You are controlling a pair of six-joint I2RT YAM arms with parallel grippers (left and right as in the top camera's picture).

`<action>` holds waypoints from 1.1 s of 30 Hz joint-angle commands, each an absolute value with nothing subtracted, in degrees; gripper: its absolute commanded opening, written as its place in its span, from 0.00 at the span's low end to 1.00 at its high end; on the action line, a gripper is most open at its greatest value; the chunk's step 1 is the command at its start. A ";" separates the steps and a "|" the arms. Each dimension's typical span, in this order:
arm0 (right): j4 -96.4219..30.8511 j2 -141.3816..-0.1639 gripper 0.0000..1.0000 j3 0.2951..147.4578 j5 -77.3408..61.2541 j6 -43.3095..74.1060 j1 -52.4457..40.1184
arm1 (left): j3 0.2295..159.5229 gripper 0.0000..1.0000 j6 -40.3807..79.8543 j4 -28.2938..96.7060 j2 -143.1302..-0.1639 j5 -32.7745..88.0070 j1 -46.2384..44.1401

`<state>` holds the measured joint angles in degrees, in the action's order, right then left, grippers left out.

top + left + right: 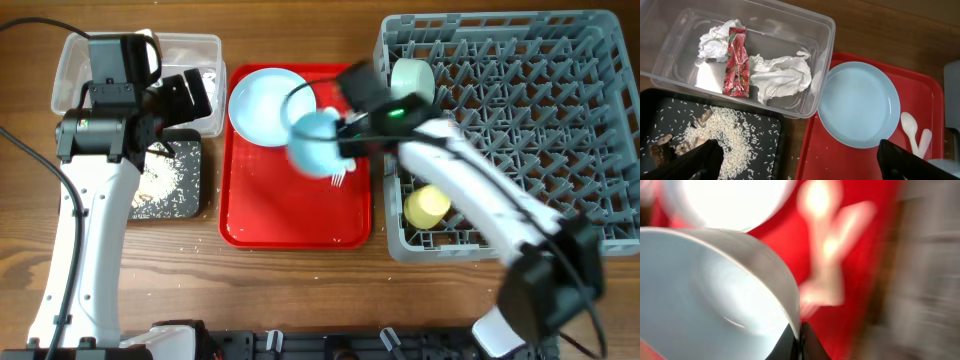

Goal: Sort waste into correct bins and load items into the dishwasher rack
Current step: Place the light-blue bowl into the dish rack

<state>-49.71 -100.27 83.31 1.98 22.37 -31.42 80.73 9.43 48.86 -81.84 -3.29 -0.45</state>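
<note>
Light blue bowl [715, 292], blurred, rim pinched by right hand [800, 338]; left hand [800, 154] open

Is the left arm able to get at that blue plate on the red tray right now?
Probably yes. The plate lies bare on the red tray, close beside the open, empty left fingers. Only the blue bowl held by the right arm hangs by its far edge, which might crowd things.

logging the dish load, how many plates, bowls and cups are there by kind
light blue round plate: 1
bowls: 2, the light blue bowl and the pale green bowl
small yellow cup: 1
total: 4
</note>
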 commanded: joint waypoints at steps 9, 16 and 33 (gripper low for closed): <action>-55.86 -88.18 0.04 84.40 44.16 15.09 -21.56 | 81.19 1.00 8.51 48.71 -81.91 -4.16 -0.10; -56.18 -97.34 0.04 80.01 64.27 15.20 -21.58 | 81.19 1.00 8.51 48.71 -81.91 -4.16 -0.10; -61.06 -108.20 0.05 77.34 62.81 14.98 -34.52 | 81.19 1.00 8.51 48.71 -81.91 -4.16 -0.10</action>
<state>-60.03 -106.28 78.89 69.10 15.07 -32.80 80.73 9.43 48.86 -81.84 -3.42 -0.45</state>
